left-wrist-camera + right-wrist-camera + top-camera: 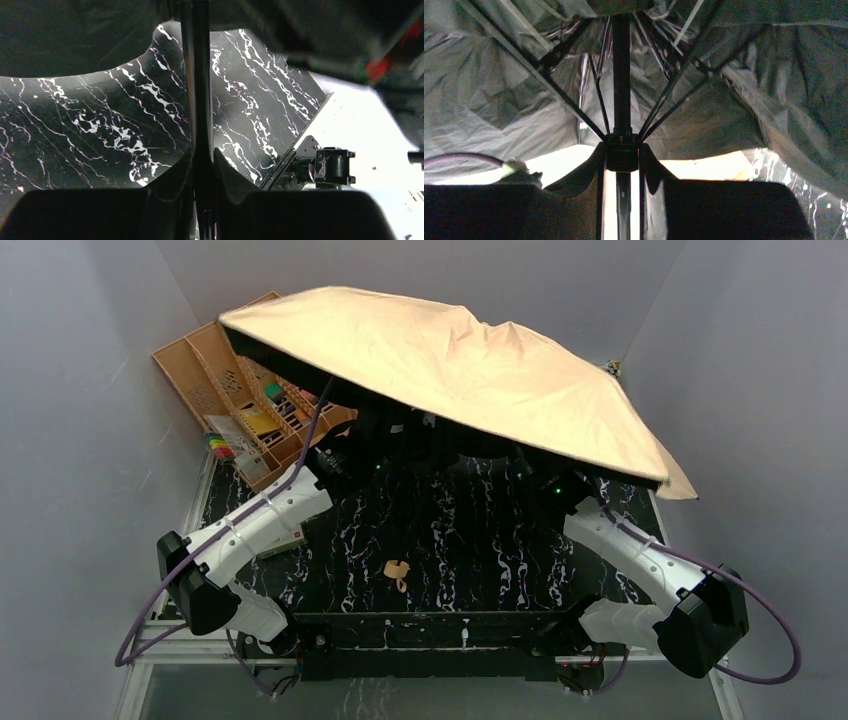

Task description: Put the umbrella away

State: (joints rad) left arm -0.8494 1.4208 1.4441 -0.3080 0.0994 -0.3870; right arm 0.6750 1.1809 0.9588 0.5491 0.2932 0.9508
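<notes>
The umbrella (450,370) stands open, its tan canopy spread over the back of the table, so both grippers are hidden beneath it in the top view. In the left wrist view my left gripper (202,156) is shut on the umbrella's black shaft (196,75), which runs straight up between the fingers. In the right wrist view my right gripper (622,150) has its fingertips pressed against either side of the black runner (622,156), where the ribs (569,102) meet the shaft (621,75). The dark underside of the canopy (499,90) fills that view.
A peach-orange divided file tray (215,375) with small items stands at the back left, partly under the canopy. A small tan piece (397,572) lies on the black marbled table (450,540). Grey walls close in on both sides. A black mount (332,167) sits at the table's edge.
</notes>
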